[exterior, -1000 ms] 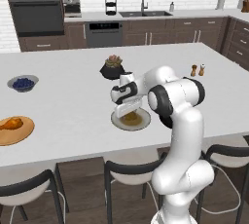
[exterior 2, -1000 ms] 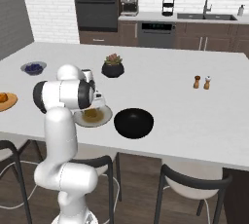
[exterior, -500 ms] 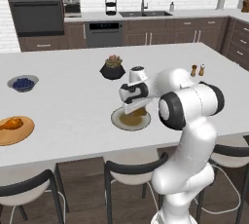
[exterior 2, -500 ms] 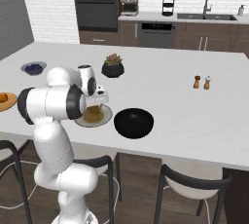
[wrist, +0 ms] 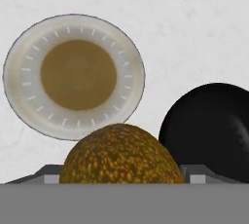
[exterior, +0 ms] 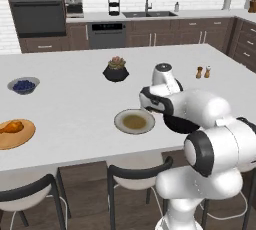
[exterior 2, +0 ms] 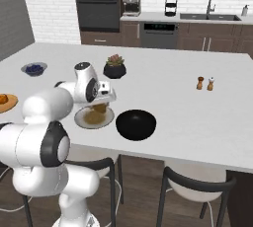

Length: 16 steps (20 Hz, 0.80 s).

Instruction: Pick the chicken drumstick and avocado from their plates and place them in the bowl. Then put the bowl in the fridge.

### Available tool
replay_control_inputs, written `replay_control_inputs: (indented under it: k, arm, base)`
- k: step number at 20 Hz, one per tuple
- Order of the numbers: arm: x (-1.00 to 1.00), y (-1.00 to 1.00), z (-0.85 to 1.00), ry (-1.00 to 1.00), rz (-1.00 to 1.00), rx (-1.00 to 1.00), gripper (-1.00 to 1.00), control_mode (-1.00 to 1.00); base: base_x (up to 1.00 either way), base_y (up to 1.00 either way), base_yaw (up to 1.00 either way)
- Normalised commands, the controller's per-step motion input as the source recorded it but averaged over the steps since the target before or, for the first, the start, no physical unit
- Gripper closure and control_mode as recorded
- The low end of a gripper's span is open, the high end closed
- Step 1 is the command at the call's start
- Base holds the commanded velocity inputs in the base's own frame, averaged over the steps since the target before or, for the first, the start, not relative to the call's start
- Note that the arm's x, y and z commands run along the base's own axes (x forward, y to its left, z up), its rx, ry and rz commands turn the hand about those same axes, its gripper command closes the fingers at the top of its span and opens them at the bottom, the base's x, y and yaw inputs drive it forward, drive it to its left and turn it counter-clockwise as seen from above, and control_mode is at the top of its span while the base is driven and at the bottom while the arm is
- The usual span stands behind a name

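Gripper [exterior 2: 101, 105] is clamped on the avocado [wrist: 121, 154], held up off the white island counter [exterior 2: 188, 107] above the gap between the pale plate with the olive-brown centre [wrist: 74, 76], now bare, and the black bowl [exterior 2: 136, 124] just to that plate's right. At the counter's near left edge the chicken drumstick [exterior: 11, 126] lies on the orange-tan plate [exterior: 16, 134], well apart from the arm. Farther back are a small grey bowl of blue berries [exterior: 23, 85] at left, a black pot with a succulent [exterior: 116, 69] mid-counter, and salt and pepper shakers [exterior: 203, 71] at right.
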Motion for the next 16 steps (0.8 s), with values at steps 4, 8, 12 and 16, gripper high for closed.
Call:
replay_control_inputs:
  k: [4, 8, 12, 16]
  arm:
    - [-0.24, -0.89, 0.62, 0.0, -0.18, 0.04, 1.0, -1.0]
    - [-0.36, -0.81, 0.29, 0.01, -0.07, 0.2, 1.0, -1.0]
    - [0.0, -0.75, -0.08, 0.1, 0.0, 0.24, 1.0, -1.0]
    - [0.0, -0.28, -0.45, 0.12, 0.0, 0.01, 1.0, -1.0]
  base:
    - [0.0, 0.0, 0.0]
    - [0.0, 0.0, 0.0]
    - [0.0, 0.0, 0.0]
    - [0.0, 0.0, 0.0]
